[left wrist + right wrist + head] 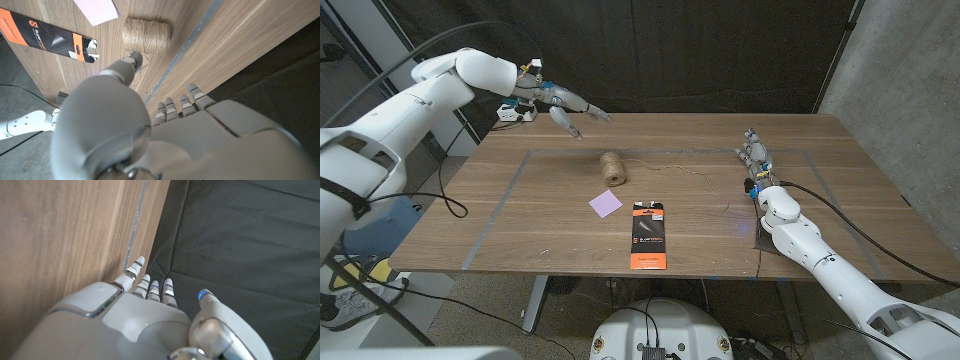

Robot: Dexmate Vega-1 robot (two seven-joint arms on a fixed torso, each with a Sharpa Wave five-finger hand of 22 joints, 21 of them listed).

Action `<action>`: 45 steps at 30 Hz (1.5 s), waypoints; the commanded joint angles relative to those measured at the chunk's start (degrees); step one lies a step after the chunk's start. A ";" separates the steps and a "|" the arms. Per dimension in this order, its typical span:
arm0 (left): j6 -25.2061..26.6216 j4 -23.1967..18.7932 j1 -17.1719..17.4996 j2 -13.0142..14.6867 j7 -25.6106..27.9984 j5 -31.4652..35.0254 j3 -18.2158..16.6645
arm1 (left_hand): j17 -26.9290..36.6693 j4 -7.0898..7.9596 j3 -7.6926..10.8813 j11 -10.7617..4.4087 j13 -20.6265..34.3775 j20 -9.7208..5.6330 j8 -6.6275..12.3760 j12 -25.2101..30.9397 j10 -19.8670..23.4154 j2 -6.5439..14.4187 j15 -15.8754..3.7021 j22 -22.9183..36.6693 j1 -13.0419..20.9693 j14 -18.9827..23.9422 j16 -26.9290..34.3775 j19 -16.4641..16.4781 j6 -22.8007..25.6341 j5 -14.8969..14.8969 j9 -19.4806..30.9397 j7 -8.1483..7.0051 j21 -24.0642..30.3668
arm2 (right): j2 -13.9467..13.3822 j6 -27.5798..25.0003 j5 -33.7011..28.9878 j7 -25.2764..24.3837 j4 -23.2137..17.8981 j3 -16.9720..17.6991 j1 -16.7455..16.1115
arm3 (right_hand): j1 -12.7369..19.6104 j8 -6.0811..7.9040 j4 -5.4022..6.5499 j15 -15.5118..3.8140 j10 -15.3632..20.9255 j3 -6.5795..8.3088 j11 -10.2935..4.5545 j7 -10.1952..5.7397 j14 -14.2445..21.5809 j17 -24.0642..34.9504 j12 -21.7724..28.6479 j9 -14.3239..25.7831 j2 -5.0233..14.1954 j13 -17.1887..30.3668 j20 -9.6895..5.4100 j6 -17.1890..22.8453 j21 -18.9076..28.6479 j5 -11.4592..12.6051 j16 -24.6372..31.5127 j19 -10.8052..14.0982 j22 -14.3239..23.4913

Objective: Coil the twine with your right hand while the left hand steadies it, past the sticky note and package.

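The twine spool (612, 167) lies on its side on the wooden table (540, 235), with a loose strand trailing right across the wood. A purple sticky note (605, 203) lies just in front of it, and a black-and-orange package (648, 235) lies nearer the front edge. My left hand (565, 105) hovers above the table's far edge, behind and left of the spool, fingers spread and holding nothing. In the left wrist view the left hand (150, 135) reaches toward the spool (146, 35), sticky note (97, 9) and package (47, 37). My right hand (757, 160) stays at the table's right side, fingers straight and empty, also seen as the right hand (150, 315).
Grey tape lines (500, 200) mark a rectangle on the table. A white device with cables (510, 112) sits on the table's far left corner. A dark curtain hangs behind the table, and a concrete wall (900, 60) stands at the right.
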 commanded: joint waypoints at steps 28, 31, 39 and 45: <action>-18.04 17.05 -13.21 -8.42 12.17 19.43 12.52 | 0.92 0.47 -1.73 2.95 2.50 0.82 -0.67 0.85 -4.66 1.16 2.40 0.20 3.05 -2.93 -0.29 -2.55 -5.22 -1.48 1.08 2.88 -0.56 | 1.12 -0.64 0.14 -4.27 -0.40 0.73 -1.74 | 0.30 -0.10 -0.06 0.54 -2.06 1.01 0.81 0.00 -1.53 0.17 0.08 0.33 0.03 0.38 0.26 -1.39 0.11 -0.28 -0.01 -0.95 0.11; -18.33 18.22 -13.87 -8.78 13.96 20.65 13.48 | 1.00 0.62 -1.94 3.18 2.78 0.94 -0.69 1.07 -4.90 1.35 2.54 0.21 3.06 -3.13 -0.25 -2.76 -5.67 -1.58 1.17 3.20 -0.57 | 1.18 -0.71 0.09 -4.46 -0.32 0.74 -1.68 | 0.29 -0.10 -0.06 0.56 -2.14 1.03 0.87 -0.02 -1.55 0.18 0.09 0.33 0.03 0.38 0.27 -1.48 0.12 -0.29 0.01 -0.99 0.11; -19.66 20.83 -16.38 -10.35 19.99 26.20 17.58 | 1.18 0.72 -2.50 3.49 3.58 1.09 -0.94 1.52 -6.08 1.57 2.81 0.23 3.26 -4.13 -0.34 -3.55 -7.60 -1.87 1.39 3.66 -0.66 | 1.51 -0.92 0.27 -5.07 0.04 0.89 -1.71 | 0.26 -0.15 -0.07 0.64 -2.64 1.14 1.09 0.03 -1.95 0.20 0.07 0.34 0.01 0.39 0.34 -2.03 0.10 -0.36 -0.03 -1.23 0.11; -20.27 23.79 -18.69 -12.12 26.02 30.97 21.49 | 1.39 0.78 -2.91 4.10 4.41 1.47 -1.06 1.79 -7.81 2.01 3.40 0.25 3.62 -5.34 -0.39 -4.70 -9.58 -2.07 1.61 4.45 -0.81 | 1.66 -0.78 0.26 -5.34 0.30 0.97 -1.67 | 0.19 -0.21 -0.06 0.72 -3.05 1.18 1.36 0.08 -2.15 0.23 0.04 0.34 -0.02 0.39 0.43 -2.46 0.07 -0.41 -0.02 -1.45 0.11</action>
